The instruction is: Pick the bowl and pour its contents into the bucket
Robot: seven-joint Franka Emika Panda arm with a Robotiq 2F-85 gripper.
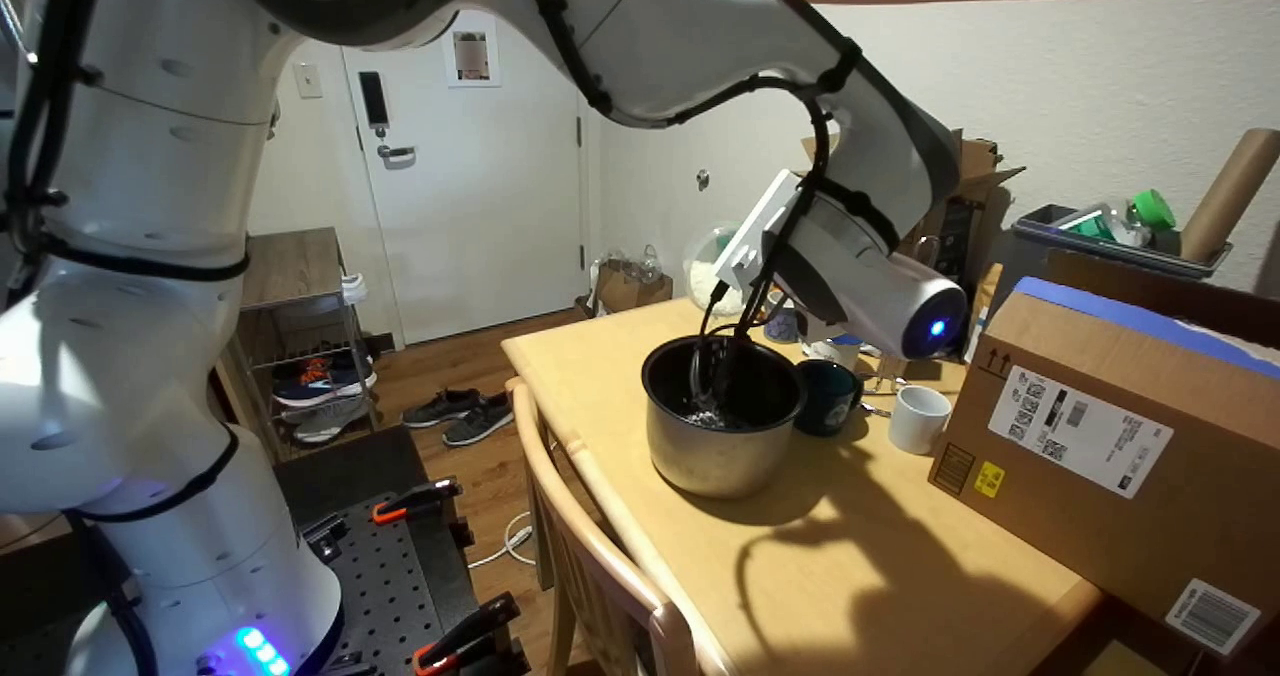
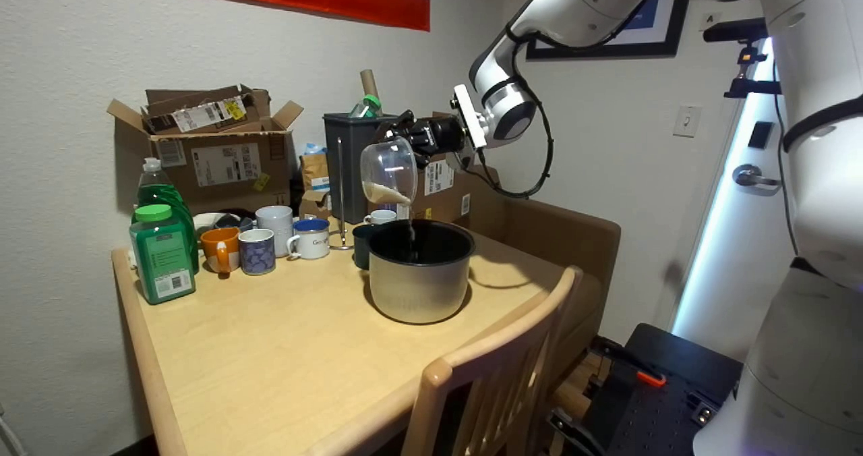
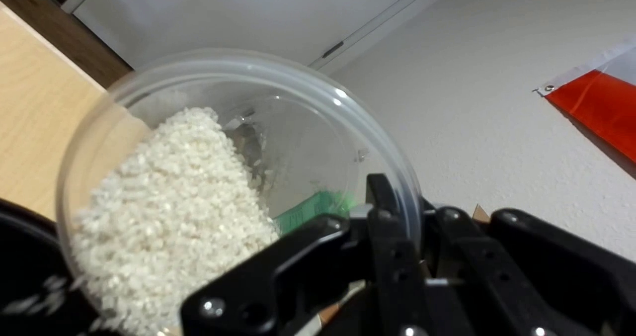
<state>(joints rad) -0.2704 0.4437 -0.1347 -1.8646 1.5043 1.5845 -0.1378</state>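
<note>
The bowl (image 2: 388, 166) hangs in the air above the bucket (image 2: 419, 291), tipped on its side. It is round and clear; its axis, from base to mouth, runs close to level in an exterior view, the base turned away from the arm (image 2: 516, 92) and the mouth turned back toward it. In the wrist view the mouth shows nearly face-on. The gripper (image 3: 415, 216) is closed on the rim, one finger inside the bowl and one outside. Rice (image 3: 169, 221) is banked against the bowl's lower side, and a thin stream drops from the lowest part of the rim into the bucket, where white grains (image 1: 708, 418) show. The bucket stands upright on the table (image 2: 256, 334), its opening up, with a dark mug (image 1: 828, 396) just beside it.
</note>
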